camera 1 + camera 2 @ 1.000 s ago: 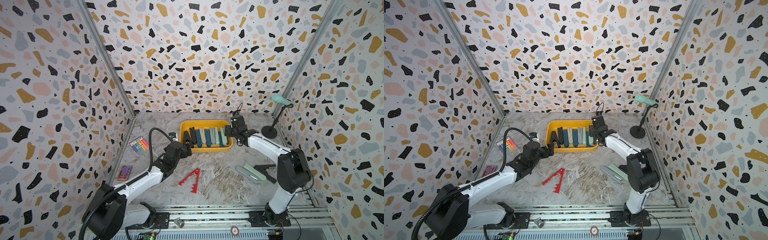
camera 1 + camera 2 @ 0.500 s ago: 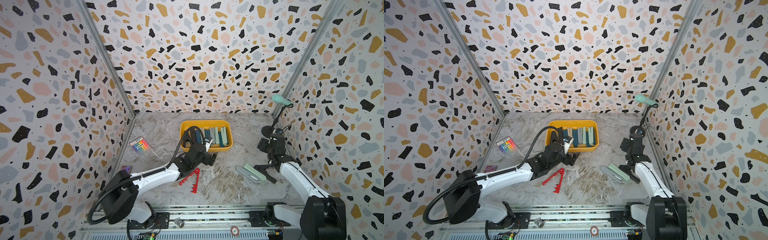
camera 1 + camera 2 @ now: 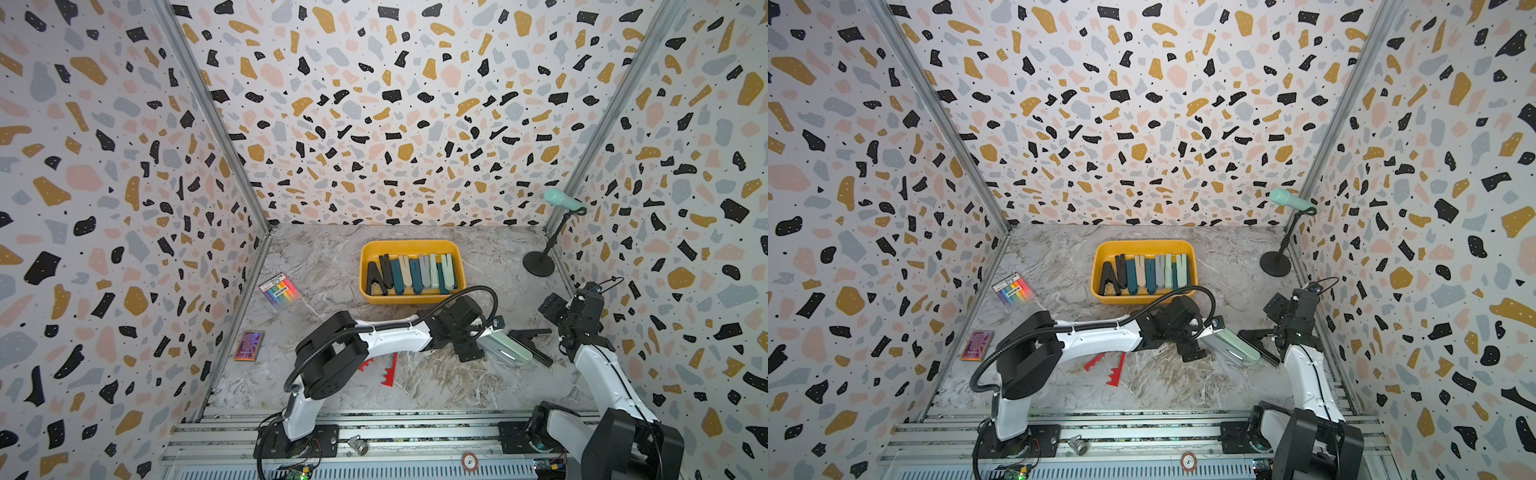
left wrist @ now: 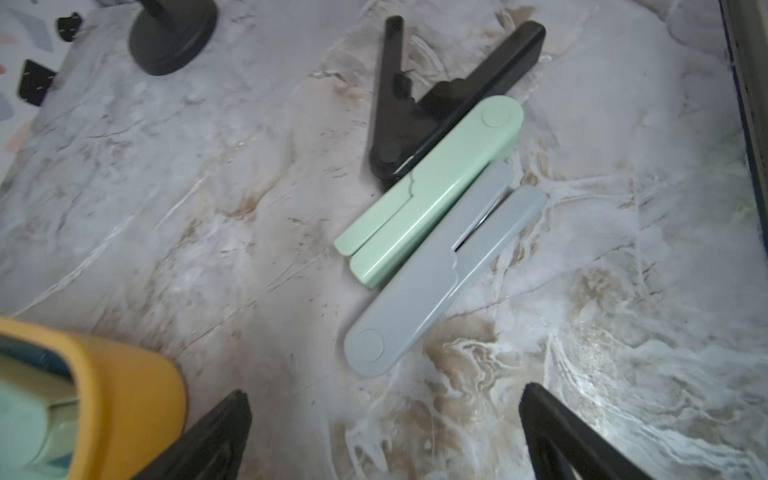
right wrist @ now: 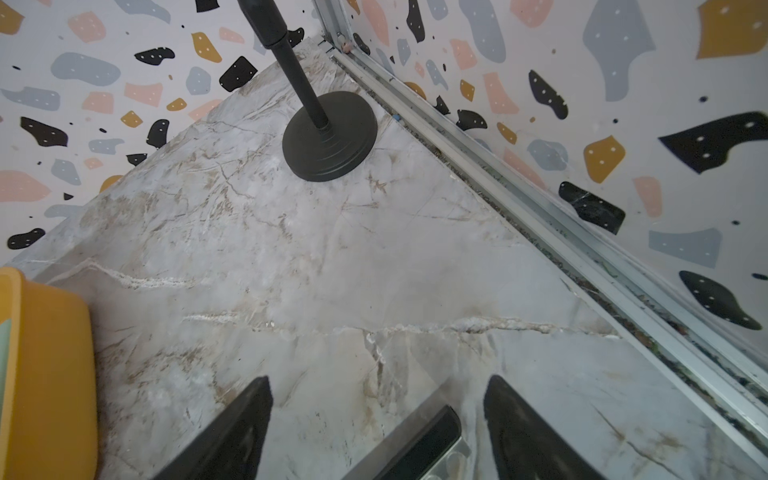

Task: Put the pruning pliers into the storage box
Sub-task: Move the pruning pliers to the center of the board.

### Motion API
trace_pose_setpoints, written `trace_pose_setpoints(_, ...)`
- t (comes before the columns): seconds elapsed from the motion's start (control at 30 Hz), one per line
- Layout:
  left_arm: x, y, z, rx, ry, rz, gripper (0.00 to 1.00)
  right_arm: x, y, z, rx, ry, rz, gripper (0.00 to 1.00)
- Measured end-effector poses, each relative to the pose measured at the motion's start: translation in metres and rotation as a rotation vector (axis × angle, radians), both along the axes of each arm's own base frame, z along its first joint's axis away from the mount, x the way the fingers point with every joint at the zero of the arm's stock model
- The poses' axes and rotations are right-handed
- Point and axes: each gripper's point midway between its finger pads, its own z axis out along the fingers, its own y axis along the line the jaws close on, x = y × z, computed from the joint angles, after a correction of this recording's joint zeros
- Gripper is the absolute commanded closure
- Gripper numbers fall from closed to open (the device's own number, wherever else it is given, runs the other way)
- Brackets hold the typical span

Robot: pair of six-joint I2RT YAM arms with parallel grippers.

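The left fingers (image 4: pixel 220 432) are spread wide and empty, hovering just short of the grey pliers (image 4: pixel 436 274), which lie almost folded on the surface (image 4: pixel 166 208), round pivot end nearest, long axis slanting across the gap. Mint pliers (image 4: pixel 432 187) lie touching alongside; black pliers (image 4: pixel 469 83) splay in a V beyond, one arm between the open right fingers (image 5: pixel 237 428). The box (image 3: pixel 411 243), well filled, sits near; the left arm (image 3: pixel 395 334) looks nearer the grey
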Motion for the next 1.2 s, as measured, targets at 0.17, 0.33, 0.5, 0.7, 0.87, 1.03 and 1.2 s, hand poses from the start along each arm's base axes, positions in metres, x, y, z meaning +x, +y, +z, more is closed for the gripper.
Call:
trace_pose_setpoints(0.17, -0.006, -0.017, -0.024, 0.065, 0.000, -0.090, 0.07, 0.000, 0.001, 0.001, 0.013, -0.013, 0.012, 0.18)
trace_pose_setpoints(0.33, -0.012, -0.024, -0.044, 0.111, 0.001, -0.131, 0.10, 0.001, 0.000, 0.003, 0.019, -0.025, 0.014, 0.18)
trace_pose_setpoints(0.5, -0.010, -0.031, -0.049, 0.118, -0.006, -0.144, 0.13, 0.002, 0.001, 0.004, 0.024, -0.035, 0.022, 0.18)
trace_pose_setpoints(0.7, -0.006, -0.044, -0.050, 0.108, -0.019, -0.156, 0.20, 0.001, -0.001, 0.003, 0.025, -0.037, 0.016, 0.18)
trace_pose_setpoints(0.87, -0.008, -0.046, -0.052, 0.108, -0.011, -0.166, 0.33, -0.002, -0.007, 0.000, 0.037, -0.034, 0.001, 0.18)
trace_pose_setpoints(1.03, -0.009, -0.045, -0.053, 0.115, -0.008, -0.169, 0.34, -0.006, -0.012, -0.002, 0.055, -0.035, -0.016, 0.18)
trace_pose_setpoints(1.2, -0.011, -0.040, -0.055, 0.118, -0.007, -0.160, 0.41, -0.006, -0.012, -0.001, 0.064, -0.044, -0.013, 0.18)
